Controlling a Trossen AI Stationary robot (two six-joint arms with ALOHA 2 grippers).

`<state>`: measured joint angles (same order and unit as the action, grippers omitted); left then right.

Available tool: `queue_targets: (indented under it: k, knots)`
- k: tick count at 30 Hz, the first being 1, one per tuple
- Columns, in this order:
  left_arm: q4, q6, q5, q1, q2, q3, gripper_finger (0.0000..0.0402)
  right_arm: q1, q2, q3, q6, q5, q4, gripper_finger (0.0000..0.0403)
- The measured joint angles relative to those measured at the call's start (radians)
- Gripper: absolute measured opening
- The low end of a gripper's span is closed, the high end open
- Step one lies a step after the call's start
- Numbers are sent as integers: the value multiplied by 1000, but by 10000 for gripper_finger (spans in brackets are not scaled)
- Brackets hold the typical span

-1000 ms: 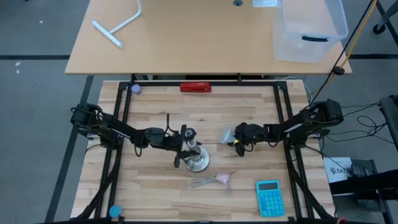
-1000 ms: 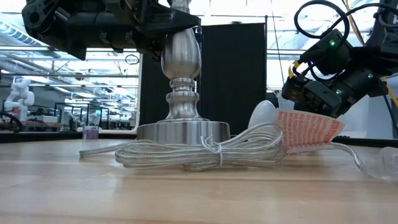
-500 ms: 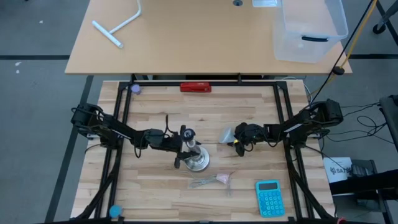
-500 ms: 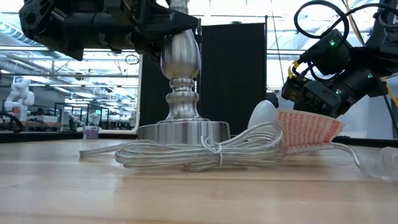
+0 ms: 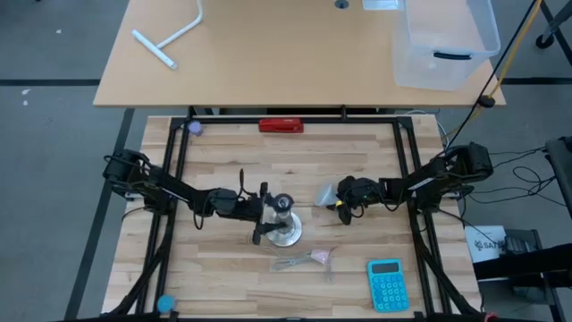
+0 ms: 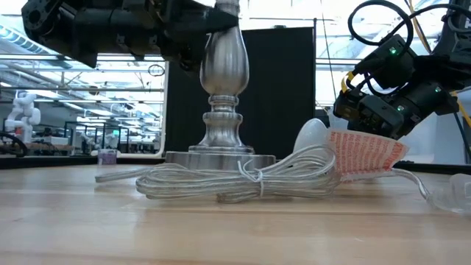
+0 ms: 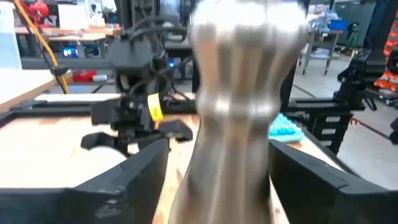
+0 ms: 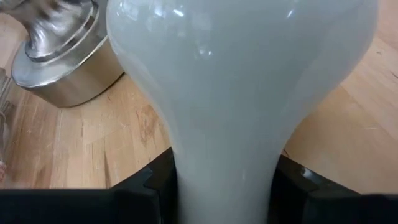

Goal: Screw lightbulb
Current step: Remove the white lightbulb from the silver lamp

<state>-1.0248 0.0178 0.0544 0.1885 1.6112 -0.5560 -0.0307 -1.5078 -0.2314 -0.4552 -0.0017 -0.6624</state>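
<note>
Right gripper (image 5: 340, 202) clamps the lightbulb (image 8: 239, 93) by its narrow neck, dome pointing ahead of the fingers; left gripper (image 5: 264, 215) stands open around the lamp stand (image 6: 221, 88).

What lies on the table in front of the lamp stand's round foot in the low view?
A coiled clear cord lies in front of the lamp stand, hiding the lower edge of its foot. To the side, the lightbulb sits in the right gripper, partly behind the cord.

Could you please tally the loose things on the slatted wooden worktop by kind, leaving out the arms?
Lightbulb: 1
Lamp stand: 1
Coiled clear cord: 1
Blue calculator: 1
Red bar at the far edge: 1
Small purple piece at the far left corner: 1
Round blue piece at the near left corner: 1
Total: 7
</note>
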Motion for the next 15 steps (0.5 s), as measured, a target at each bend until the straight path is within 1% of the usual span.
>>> queue_targets:
  k: [4, 7, 15]
  knots:
    - [2, -2, 0, 1, 0, -11, 302, 0, 0, 0, 1, 0, 0, 164]
    - [2, -5, 6, 1, 0, -13, 318, 0, 0, 0, -1, 0, 0, 164]
    - [-5, -23, 6, 1, -1, -14, 323, 0, 0, 0, -2, -3, 0, 164]
